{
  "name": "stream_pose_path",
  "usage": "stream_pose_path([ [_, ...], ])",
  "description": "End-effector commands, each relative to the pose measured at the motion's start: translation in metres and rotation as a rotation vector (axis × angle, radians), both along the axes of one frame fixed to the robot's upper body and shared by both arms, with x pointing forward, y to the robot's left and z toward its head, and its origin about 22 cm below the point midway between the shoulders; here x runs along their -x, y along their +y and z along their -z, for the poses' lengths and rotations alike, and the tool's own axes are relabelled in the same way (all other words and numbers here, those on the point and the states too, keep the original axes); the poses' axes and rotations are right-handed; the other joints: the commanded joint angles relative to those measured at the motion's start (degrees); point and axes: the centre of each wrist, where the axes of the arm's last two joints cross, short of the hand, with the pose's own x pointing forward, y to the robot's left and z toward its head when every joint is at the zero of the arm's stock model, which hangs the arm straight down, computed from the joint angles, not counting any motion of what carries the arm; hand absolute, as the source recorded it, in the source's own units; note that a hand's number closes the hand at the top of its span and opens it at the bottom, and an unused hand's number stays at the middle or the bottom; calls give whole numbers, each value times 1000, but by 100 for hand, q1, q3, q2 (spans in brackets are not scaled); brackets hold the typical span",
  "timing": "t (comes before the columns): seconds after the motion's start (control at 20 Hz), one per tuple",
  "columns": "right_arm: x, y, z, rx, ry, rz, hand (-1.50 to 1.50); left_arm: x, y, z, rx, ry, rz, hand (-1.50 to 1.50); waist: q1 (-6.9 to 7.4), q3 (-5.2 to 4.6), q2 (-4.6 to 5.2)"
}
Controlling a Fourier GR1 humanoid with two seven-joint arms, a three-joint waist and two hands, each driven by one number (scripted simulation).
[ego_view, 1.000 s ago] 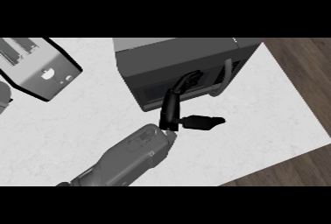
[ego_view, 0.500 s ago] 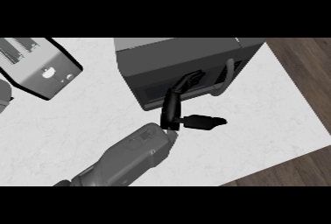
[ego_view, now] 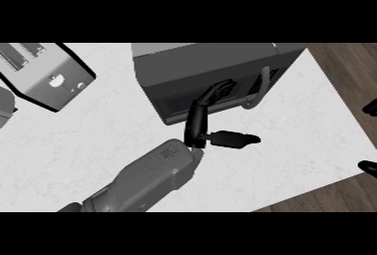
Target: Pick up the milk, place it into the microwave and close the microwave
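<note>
- Barely shifted since 0.5 s ago: left hand [ego_view: 197, 124] at centre frame, fingers straight and pressed together, tips against the shut door of the microwave [ego_view: 213, 74] beside its handle [ego_view: 258, 92], thumb out to the right.
- Milk nowhere visible.
- Toaster [ego_view: 44, 74] at upper left on the white counter [ego_view: 110, 129].
- Dark finger bits at right edge, state cannot tell.

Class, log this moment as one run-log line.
left hand: open, touching microwave door | door: looks shut | milk: not visible | right hand: at right edge
</note>
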Motion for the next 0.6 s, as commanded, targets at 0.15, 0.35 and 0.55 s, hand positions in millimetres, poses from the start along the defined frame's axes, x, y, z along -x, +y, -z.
stream_pose_path([
  [0.15, -8, -7, 9, -80, 73, -53, -150, -25, 5, -14, 13, -8, -96, -150, -59, -9, 31],
  [0.35, -14, -7, 7, -106, 76, -87, -150, -23, 6, -10, 24, 0, -97, -150, -91, -14, 58],
  [0.55, -17, -22, 0, -111, 85, -84, -150, -24, 6, -10, 26, -1, -101, -150, -111, -6, 51],
])
